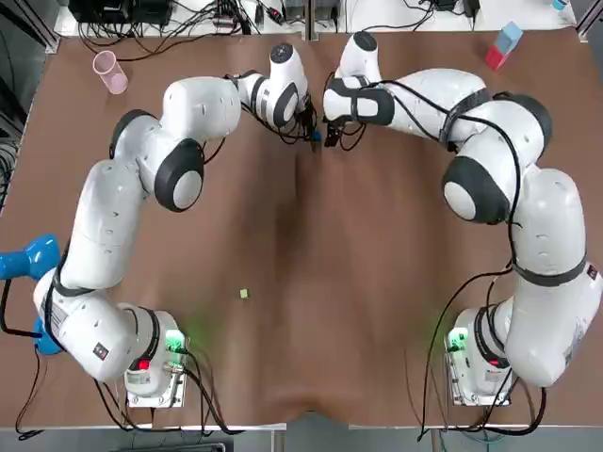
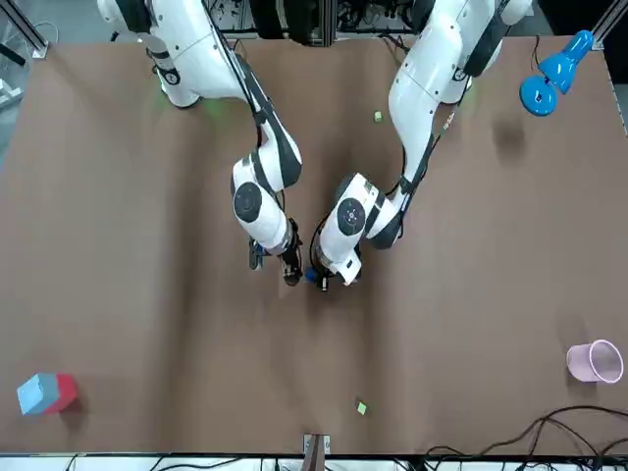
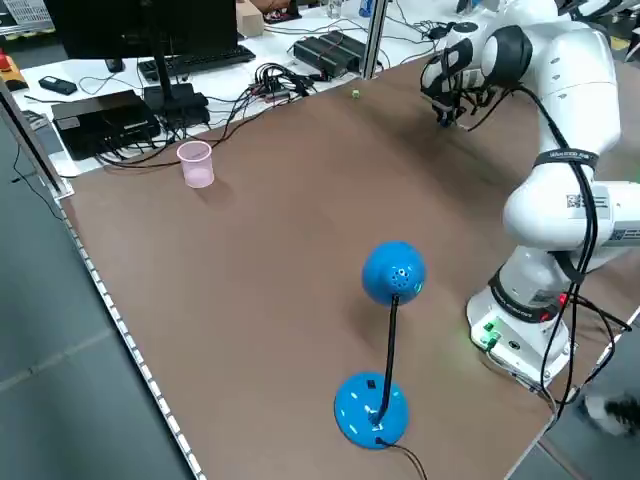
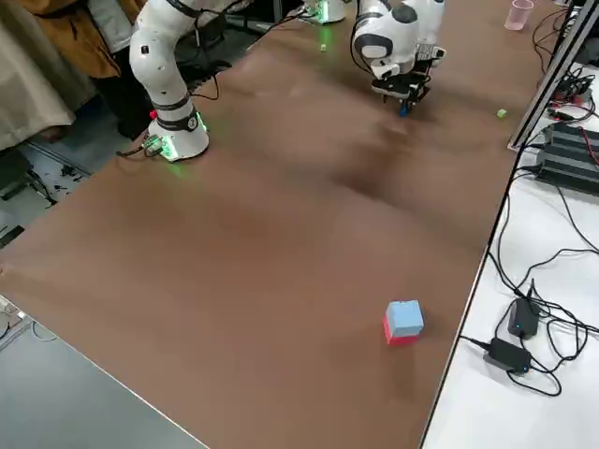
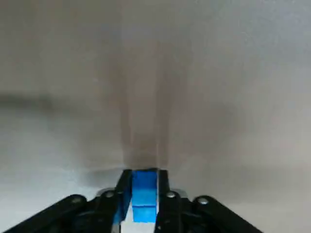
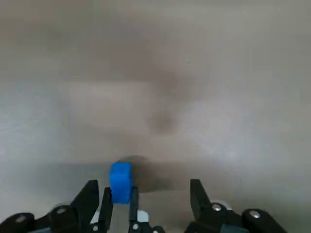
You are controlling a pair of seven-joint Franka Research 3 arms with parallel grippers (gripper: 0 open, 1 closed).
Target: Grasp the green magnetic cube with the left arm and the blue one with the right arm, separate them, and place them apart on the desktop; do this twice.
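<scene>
Nearest the arm bases, a small green cube (image 1: 244,294) lies alone on the brown table (image 1: 377,311). A blue lamp (image 3: 393,275) stands at the robot's near-left edge. Past mid-table both arms reach in and meet w/ tips close together. The left gripper (image 5: 144,178) is pinching the blue cube (image 5: 144,194) between its fingers, right at the table surface. The right gripper (image 6: 143,187) is just beside it, fingers spread wide w/ the cube between them, close to one finger. Farther out, a second green cube (image 2: 361,407) lies near the far edge. At the far corners are a pink cup (image 1: 110,72) on the left and a red-and-blue block (image 1: 502,47) on the right.
</scene>
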